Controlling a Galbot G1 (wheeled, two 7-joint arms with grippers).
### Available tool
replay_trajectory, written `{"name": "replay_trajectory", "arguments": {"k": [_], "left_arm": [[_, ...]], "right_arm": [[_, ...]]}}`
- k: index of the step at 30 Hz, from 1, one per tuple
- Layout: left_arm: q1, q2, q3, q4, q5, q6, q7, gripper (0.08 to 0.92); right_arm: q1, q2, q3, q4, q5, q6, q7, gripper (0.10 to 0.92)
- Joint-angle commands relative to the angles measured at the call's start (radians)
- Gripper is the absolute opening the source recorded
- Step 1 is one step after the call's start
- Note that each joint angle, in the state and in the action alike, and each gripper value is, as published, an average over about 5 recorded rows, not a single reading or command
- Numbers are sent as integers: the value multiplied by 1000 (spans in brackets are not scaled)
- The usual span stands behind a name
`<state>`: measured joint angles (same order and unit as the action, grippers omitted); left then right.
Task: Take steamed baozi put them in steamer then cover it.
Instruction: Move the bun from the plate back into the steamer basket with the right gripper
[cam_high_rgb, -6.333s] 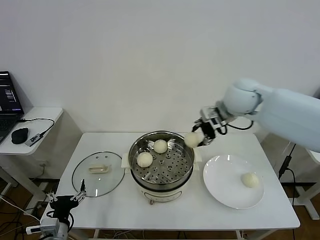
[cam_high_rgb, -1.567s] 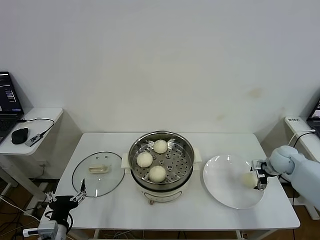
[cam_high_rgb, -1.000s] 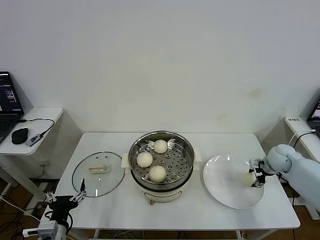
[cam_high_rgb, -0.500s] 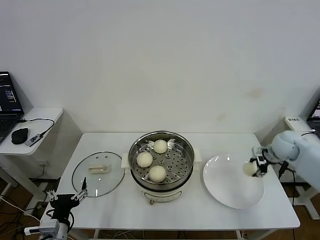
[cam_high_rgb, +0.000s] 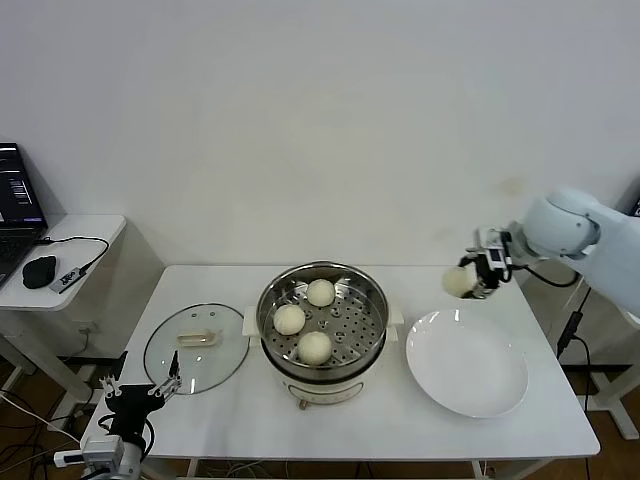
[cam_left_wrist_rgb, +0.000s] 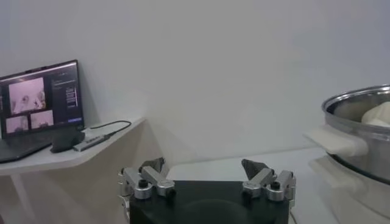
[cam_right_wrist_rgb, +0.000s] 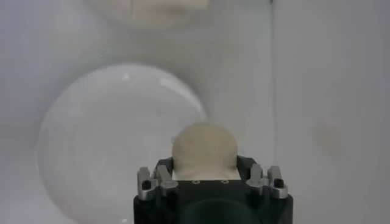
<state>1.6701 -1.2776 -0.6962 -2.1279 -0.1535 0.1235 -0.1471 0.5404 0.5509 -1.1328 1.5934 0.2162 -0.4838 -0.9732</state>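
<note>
From the head view, the right pincer (cam_high_rgb: 478, 275) is raised above the far edge of a white plate (cam_high_rgb: 467, 363), closed around one steamed baozi (cam_high_rgb: 457, 282), while three more baozi (cam_high_rgb: 314, 346) sit in the steamer (cam_high_rgb: 322, 320) at the middle of the worktop (cam_high_rgb: 380, 430). The cover (cam_high_rgb: 196, 347) lies flat left of the steamer. The right wrist view also shows the plate bare beneath the held bun; the left wrist view shows the left pincer (cam_left_wrist_rgb: 207, 182) spread wide and holding nothing, low beside the worktop's front left corner.

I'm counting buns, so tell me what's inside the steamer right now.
Three buns sit on the holed tray inside the steamer. Whatever is below that tray is hidden. The fourth bun is outside, held in the right gripper above the table beyond the plate.
</note>
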Motion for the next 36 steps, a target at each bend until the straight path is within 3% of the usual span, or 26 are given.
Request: {"name": "replay_trajectory", "arguments": {"k": [1,13,36], "left_arm": [[-1,-1,-2,2,0,0,0,823],[-3,-8,-19,7,0,-2,-1,823],[-9,-18,-35,15,-5,-3,-1,823]], "right_arm": [[238,199,-187,65,266,-113,71,645],[90,424,-182,-20,390,-194,166,645],[-76,502,-166,-143,200,-227,154,652]]}}
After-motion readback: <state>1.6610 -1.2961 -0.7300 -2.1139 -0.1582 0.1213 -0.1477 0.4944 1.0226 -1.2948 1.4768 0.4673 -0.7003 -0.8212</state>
